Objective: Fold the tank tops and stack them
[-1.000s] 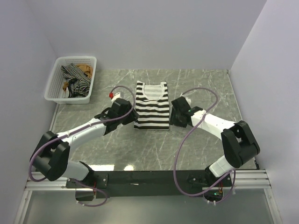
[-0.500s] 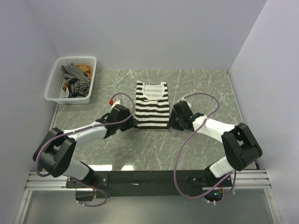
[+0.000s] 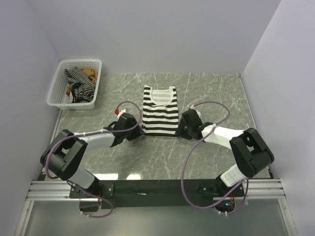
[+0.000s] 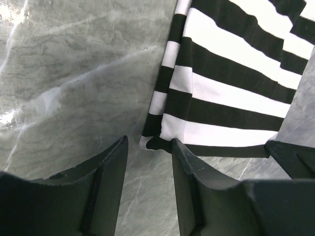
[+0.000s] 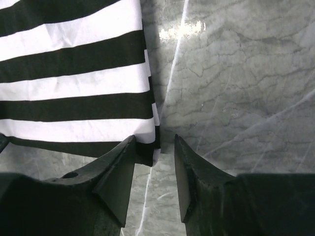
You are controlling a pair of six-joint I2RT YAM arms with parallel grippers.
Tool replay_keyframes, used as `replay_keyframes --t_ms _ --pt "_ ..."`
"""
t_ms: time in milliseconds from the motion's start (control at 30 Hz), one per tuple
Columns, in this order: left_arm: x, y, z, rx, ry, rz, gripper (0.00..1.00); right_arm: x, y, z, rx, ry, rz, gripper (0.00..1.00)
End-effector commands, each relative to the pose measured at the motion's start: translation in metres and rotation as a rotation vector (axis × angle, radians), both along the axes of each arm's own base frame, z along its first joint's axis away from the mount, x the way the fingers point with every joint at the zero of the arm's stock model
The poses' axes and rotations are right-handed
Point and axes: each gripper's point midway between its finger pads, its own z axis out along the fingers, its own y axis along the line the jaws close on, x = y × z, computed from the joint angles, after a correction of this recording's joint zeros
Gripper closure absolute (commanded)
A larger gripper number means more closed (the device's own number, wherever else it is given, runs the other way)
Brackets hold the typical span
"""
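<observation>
At the far left, the white mesh basket (image 3: 53,94) sits at the table's back corner against the wall. A dark striped top (image 3: 78,82) lies crumpled in it, with a tan top (image 3: 90,72) bunched at the far end.

The left arm reaches low across the grey marbled table (image 3: 216,96). The left gripper (image 3: 141,130) is at the near-left corner of the black-and-white top (image 3: 160,112). In its wrist view the two dark fingers (image 4: 110,167) stand a moderate way apart. The hem corner lies on the table in the gap between their tips. The right-hand fingertip is at the hem's edge, and the left-hand one is just clear of the cloth. Nothing is pinched.

The black-and-white top lies flat in the middle of the table as a narrow rectangle. Its scooped neckline points to the back wall and its hem faces the arms. Along its left edge a second layer of cloth shows.

The right gripper (image 3: 180,130) is at the near-right hem corner, mirroring the left. Its wrist view shows the fingers (image 5: 115,167) parted about as far, with the dark bottom stripe's corner between the tips. The cloth rests on the table, ungripped. To the right the table shows a bright glare spot.
</observation>
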Motion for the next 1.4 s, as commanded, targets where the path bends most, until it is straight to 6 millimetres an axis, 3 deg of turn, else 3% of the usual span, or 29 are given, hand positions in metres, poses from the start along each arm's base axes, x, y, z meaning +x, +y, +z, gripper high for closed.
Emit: replay_keyframes --t_ms 0,333,467,700,833,1100,1133,1200,1367 --pt "-0.003 0.007 -0.013 0.011 0.020 0.030 0.53 -0.008 -0.004 -0.011 -0.005 0.012 -0.009 0.57" --pt "-0.013 0.009 -0.033 0.017 0.072 0.043 0.57 -0.016 -0.001 -0.019 0.028 0.043 -0.018 0.62" --pt "-0.013 0.010 -0.037 0.021 0.081 0.049 0.62 -0.017 -0.001 -0.020 0.034 0.042 -0.019 0.71" --pt "-0.011 0.008 -0.033 0.031 0.071 0.035 0.86 -0.016 0.001 -0.020 0.030 0.040 -0.010 0.98" --pt "-0.015 0.004 -0.024 0.026 0.056 0.019 0.99 -0.017 -0.002 -0.014 0.030 0.026 -0.007 1.00" --pt "-0.055 -0.005 -0.012 0.026 0.060 -0.043 0.99 -0.045 -0.012 -0.004 0.027 0.005 0.022 1.00" --pt "-0.058 -0.007 -0.009 0.017 0.051 -0.047 0.99 -0.059 -0.014 -0.009 0.017 0.025 0.038 1.00" --pt "-0.081 -0.005 -0.007 0.008 0.071 -0.064 0.99 -0.070 -0.012 0.001 0.030 -0.008 0.048 1.00" --pt "-0.128 -0.007 0.016 -0.050 0.042 -0.118 0.99 -0.123 -0.005 0.016 0.045 -0.037 0.115 1.00"
